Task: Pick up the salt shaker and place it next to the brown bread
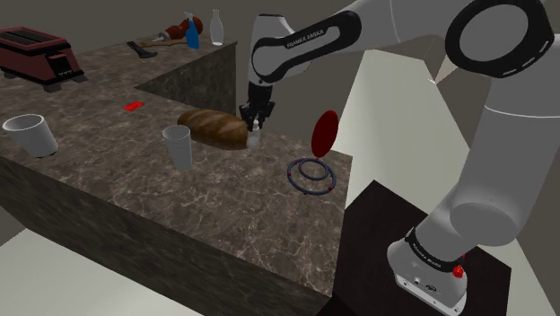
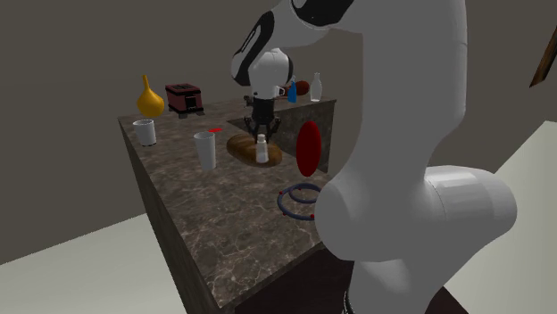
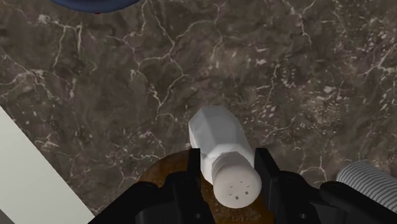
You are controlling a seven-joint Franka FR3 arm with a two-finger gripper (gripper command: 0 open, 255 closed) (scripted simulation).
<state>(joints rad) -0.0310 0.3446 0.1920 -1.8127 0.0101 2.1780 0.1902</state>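
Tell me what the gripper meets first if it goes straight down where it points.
The dark marble countertop, probably: the salt shaker in its jaws would touch down first, just beside the bread loaf.

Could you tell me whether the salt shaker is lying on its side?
No, the white salt shaker is upright under the gripper, beside the bread.

The arm (image 1: 503, 171) is glossy white, built of thick rounded tubes with black rings at the joints (image 1: 459, 40). Dark lettering (image 1: 310, 38) runs along the segment at the shoulder view's upper middle. A small red button (image 1: 459, 270) marks its foot at lower right. The gripper (image 1: 255, 126) is all black, with a ribbed grey hose (image 3: 369, 184) beside it.
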